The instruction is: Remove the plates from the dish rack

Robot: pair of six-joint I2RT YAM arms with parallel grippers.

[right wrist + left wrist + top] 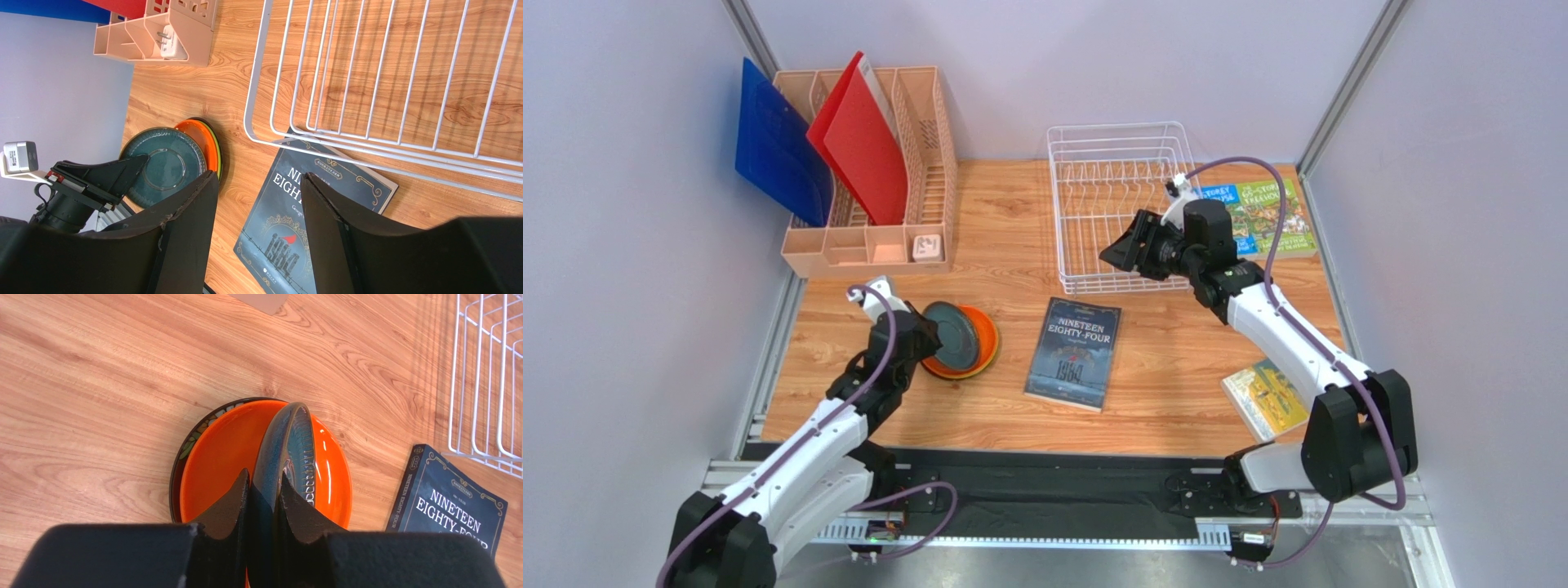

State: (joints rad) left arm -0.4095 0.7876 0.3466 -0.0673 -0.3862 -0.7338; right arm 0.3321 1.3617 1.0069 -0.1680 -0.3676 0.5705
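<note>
Left gripper is clamping the teal-grey plate, partly hiding the orange plate; right gripper is hanging, jaws apart.

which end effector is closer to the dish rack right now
Right. The right end effector hangs open over the near end of the dish rack; the left end effector is well off to its left, clamped on the teal-grey plate over the orange plate.

A pink organiser holding a blue board and a red board fills the table's far-left corner, a dark book lies centrally, a green book far right, a yellow book near right.
</note>
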